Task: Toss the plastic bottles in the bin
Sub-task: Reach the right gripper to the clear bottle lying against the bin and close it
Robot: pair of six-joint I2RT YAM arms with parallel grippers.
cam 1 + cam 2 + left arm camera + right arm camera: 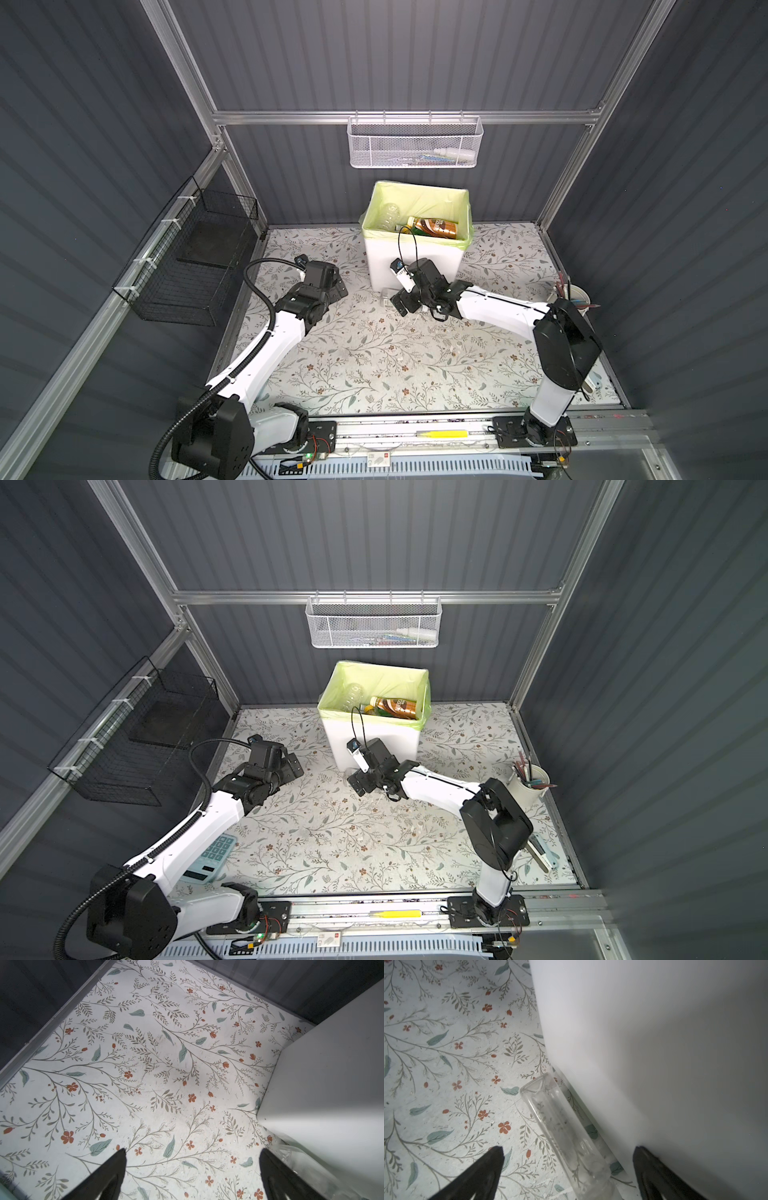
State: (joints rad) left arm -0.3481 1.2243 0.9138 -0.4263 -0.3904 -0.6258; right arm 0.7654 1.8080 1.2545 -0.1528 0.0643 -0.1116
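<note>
Flowered table [374,365]: bottles [434,227] already in the bin [376,266], one clear bottle [562,1132] left outside, between wide jaws of right gripper [569,1148]; left gripper [193,1151] wide, empty.

Dark grey ribbed wall panels [395,54], framed in silver aluminium rails [282,117], surround a pale floral-patterned floor [374,365].
</note>
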